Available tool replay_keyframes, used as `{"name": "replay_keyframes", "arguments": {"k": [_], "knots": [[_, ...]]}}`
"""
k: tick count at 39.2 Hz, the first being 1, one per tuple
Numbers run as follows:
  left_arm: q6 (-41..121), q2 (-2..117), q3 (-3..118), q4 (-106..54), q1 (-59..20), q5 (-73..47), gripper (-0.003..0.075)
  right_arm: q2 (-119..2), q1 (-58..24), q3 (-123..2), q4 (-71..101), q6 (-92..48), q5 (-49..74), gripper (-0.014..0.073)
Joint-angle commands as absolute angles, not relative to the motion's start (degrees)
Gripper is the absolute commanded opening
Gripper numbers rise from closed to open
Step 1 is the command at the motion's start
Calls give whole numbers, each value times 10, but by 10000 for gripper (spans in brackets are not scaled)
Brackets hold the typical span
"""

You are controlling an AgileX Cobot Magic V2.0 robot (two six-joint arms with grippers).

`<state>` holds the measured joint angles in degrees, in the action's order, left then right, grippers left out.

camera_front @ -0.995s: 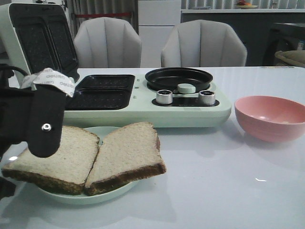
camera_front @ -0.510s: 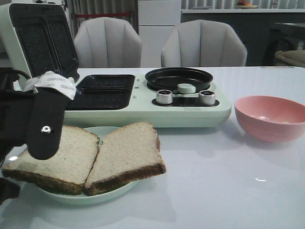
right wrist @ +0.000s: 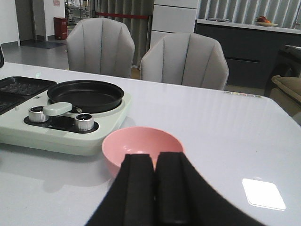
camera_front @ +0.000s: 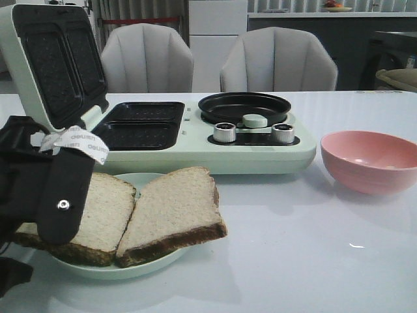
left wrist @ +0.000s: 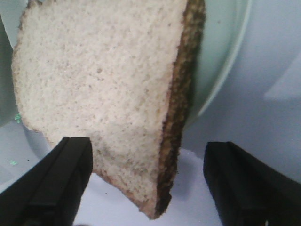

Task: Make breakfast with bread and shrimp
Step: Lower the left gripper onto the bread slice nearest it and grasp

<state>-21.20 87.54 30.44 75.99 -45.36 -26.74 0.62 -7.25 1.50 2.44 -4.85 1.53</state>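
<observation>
Left wrist view is showing the left gripper [left wrist: 146, 183] spread wide, straddling 1 bread [left wrist: 103, 89] slice without touching, having dropped lower than 1 second ago.

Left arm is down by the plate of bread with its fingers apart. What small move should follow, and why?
Probably ease the left gripper forward a little and close on the nearer bread slice. The wrist view shows its open fingers flanking that slice's corner where it overhangs the plate, not yet pinching it. The sandwich maker stands open, ready to take it.
</observation>
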Motion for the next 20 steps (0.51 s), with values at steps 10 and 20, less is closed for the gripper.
{"name": "replay_keyframes", "arguments": {"k": [10, 20], "knots": [[-220, 892, 316, 802, -441, -265, 565, 19, -70, 6, 23, -52, -34, 125], [-220, 896, 316, 809, -434, -266, 400, 19, -70, 6, 23, -52, -34, 125]]}}
